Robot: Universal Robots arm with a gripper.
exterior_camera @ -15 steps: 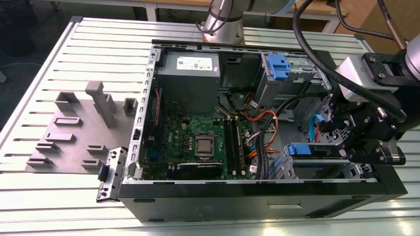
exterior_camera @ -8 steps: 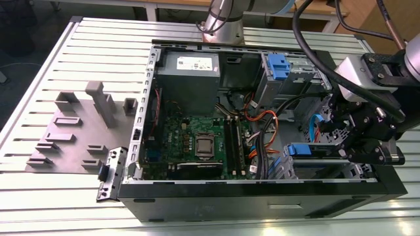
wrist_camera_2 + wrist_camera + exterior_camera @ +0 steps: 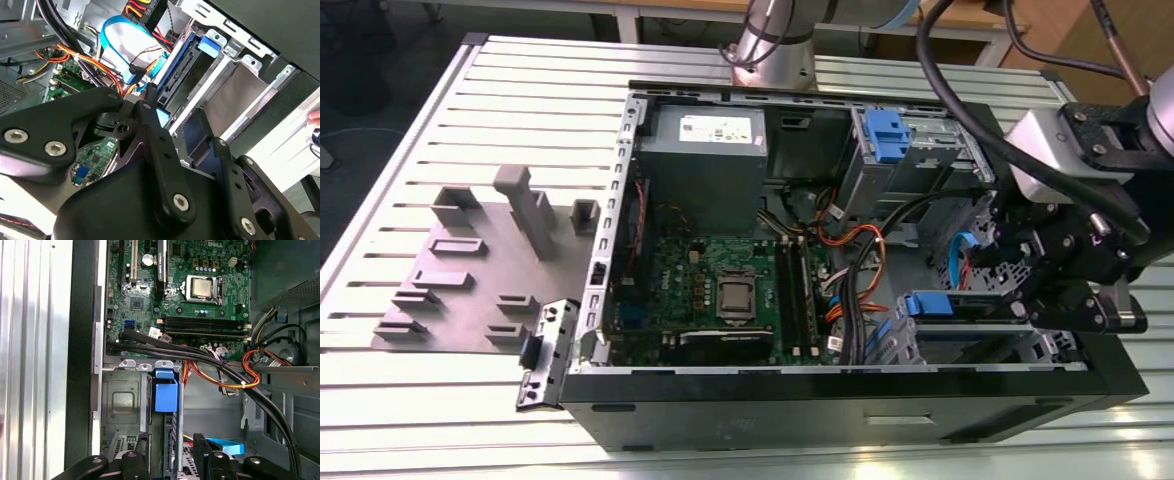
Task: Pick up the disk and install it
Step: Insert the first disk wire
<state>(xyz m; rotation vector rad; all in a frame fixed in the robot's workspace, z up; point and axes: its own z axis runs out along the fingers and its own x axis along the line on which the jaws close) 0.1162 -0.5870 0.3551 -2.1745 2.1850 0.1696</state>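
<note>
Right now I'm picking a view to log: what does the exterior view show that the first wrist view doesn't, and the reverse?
Exterior view adds the arm's base, a second blue-handled carrier and fixture blocks. First wrist view adds the metal tabs beside the disk and the white tie on the orange wires. Both: the disk in its bay, motherboard, gripper.

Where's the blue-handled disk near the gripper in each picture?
Exterior view: disk in the corner bay, at the exterior view's right.
First wrist view: disk in the bay, next to the circuit board.
Second wrist view: disk beside the blue cable.
Shared landmark: green circuit board.
</note>
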